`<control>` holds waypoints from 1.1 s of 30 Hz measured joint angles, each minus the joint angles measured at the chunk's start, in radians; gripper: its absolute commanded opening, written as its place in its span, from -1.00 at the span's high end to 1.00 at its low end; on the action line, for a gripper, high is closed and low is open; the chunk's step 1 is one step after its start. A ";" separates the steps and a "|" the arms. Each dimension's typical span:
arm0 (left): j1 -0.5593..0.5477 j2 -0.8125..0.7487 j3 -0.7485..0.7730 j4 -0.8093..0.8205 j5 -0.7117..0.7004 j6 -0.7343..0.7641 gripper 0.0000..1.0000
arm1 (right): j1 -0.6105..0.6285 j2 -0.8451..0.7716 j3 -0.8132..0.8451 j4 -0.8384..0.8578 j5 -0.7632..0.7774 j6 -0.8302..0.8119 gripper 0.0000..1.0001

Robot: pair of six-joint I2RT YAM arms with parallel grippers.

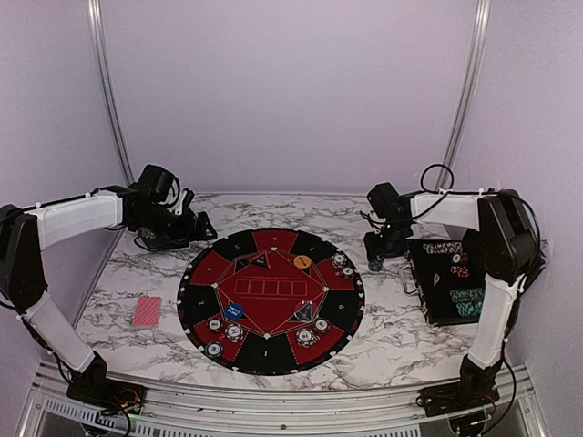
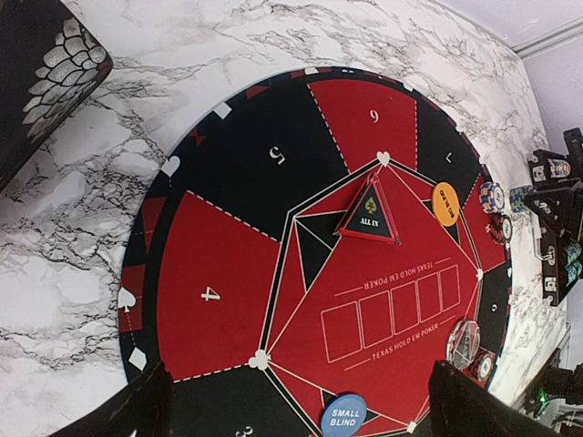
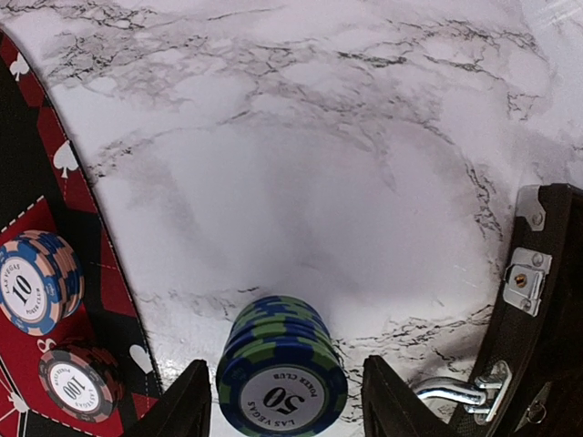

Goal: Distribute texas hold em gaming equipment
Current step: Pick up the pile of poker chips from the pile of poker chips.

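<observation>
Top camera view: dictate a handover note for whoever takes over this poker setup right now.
Left claw: open, empty, beside the mat, far left.
Right claw: open, astride a 50 chip stack on the marble between mat and case.
Done: chip stacks at several seats, blue marker, orange disc on the mat.
To do: this stack, spare chips in the case, red-backed card on the marble.

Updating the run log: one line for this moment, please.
left gripper: open, empty | right gripper: open, straddling blue-green chip stack on table by mat
</observation>
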 measured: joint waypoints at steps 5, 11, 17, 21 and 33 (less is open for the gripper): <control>0.000 0.000 0.000 0.000 0.000 0.000 -0.98 | 0.000 0.012 0.000 0.005 0.000 0.000 -0.04; 0.000 0.000 0.000 0.000 0.000 0.000 -0.98 | 0.000 0.013 0.000 0.006 -0.001 0.000 0.03; 0.000 0.000 0.000 0.000 0.000 0.000 -0.98 | 0.000 0.013 0.000 0.006 -0.001 0.000 0.07; 0.000 0.000 0.000 0.000 0.000 0.000 -0.98 | 0.000 0.013 0.000 0.006 -0.001 0.000 0.12; 0.000 0.000 0.000 0.000 0.000 0.000 -0.98 | 0.000 0.013 0.000 0.006 -0.001 0.000 0.27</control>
